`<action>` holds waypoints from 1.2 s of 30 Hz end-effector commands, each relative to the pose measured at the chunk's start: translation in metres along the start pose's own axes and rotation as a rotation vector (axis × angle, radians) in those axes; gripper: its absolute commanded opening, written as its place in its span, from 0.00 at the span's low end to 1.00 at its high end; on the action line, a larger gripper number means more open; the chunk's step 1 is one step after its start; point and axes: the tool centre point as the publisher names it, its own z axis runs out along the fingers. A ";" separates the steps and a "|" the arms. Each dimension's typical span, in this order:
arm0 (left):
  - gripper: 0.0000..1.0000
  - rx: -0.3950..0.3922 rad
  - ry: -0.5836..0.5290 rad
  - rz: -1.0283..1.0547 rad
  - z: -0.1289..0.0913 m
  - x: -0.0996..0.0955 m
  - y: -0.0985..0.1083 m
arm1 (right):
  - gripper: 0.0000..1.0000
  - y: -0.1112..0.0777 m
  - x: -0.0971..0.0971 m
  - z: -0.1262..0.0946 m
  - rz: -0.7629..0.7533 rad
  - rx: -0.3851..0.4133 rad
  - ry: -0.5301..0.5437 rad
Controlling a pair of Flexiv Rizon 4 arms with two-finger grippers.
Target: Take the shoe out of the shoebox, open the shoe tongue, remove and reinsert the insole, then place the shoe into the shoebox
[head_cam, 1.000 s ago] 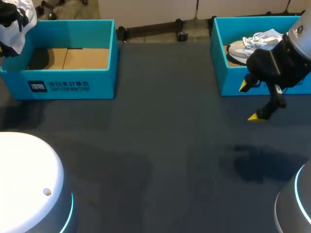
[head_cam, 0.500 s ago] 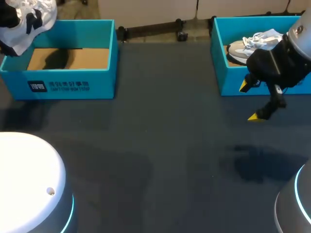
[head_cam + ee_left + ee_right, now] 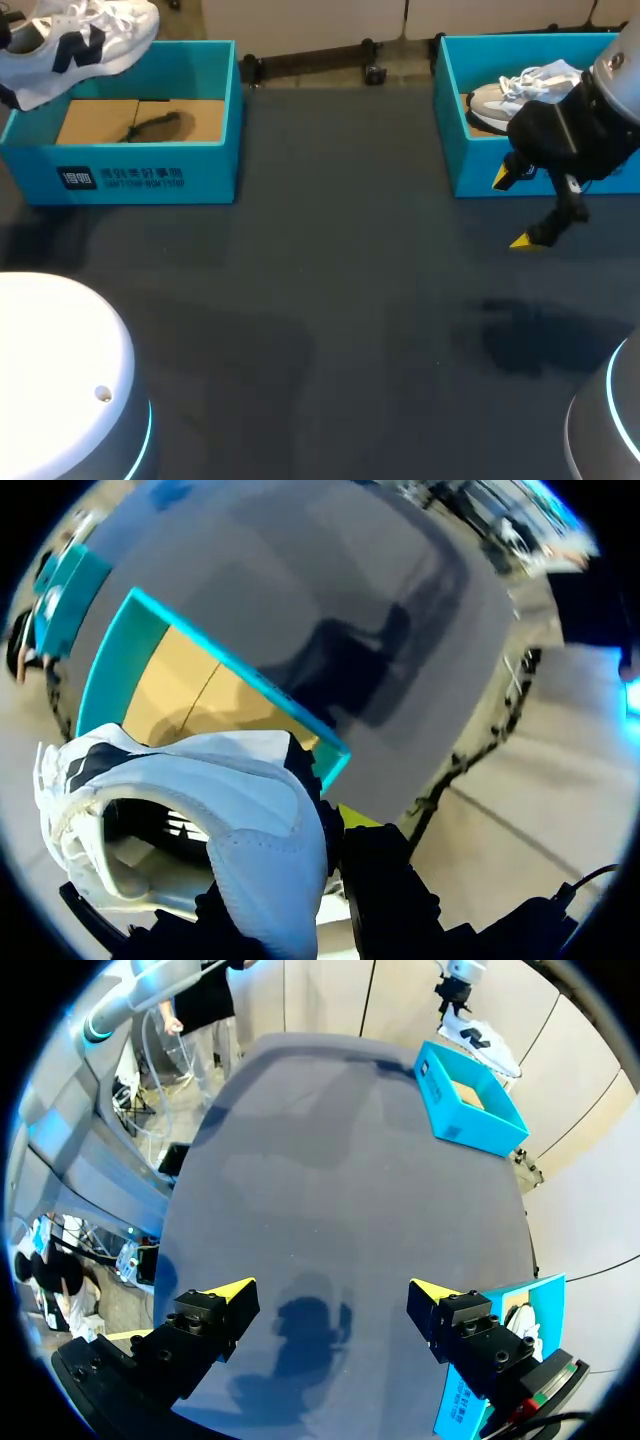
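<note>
Nearest, the right arm comes in from the right side and bends down over the dark surface (image 3: 330, 330). The right fingers (image 3: 527, 239) are released and spread wide. Their yellow tips hang high above the surface, close in front of the second shoebox (image 3: 470, 180), and touch nothing. Inside that teal box lies a second shoe (image 3: 520, 88), pale with white laces. Well apart, at the far left, stands the open teal shoebox (image 3: 150, 175), with the shoe's shadow on its brown cardboard floor. Farthest, the left arm is raised over that box's far left corner. The left fingers (image 3: 355, 816) are clenched on the heel of the white shoe (image 3: 85, 40). It hangs in the air above the box's back rim, sole down, toe pointing toward the middle.
</note>
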 end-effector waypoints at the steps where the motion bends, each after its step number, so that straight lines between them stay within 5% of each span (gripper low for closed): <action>1: 0.00 -0.053 0.012 0.356 0.001 -0.002 0.012 | 1.00 0.001 -0.002 0.001 0.001 0.004 0.004; 8: 0.00 -0.085 -0.005 0.516 0.001 -0.001 0.023 | 1.00 0.001 -0.002 0.001 0.001 0.004 0.004; 24: 0.00 -0.085 -0.005 0.516 0.001 -0.001 0.023 | 1.00 0.001 -0.002 0.001 0.001 0.004 0.004; 36: 0.00 -0.045 -0.046 0.606 0.012 -0.025 0.010 | 1.00 0.001 -0.002 0.001 0.001 0.004 0.004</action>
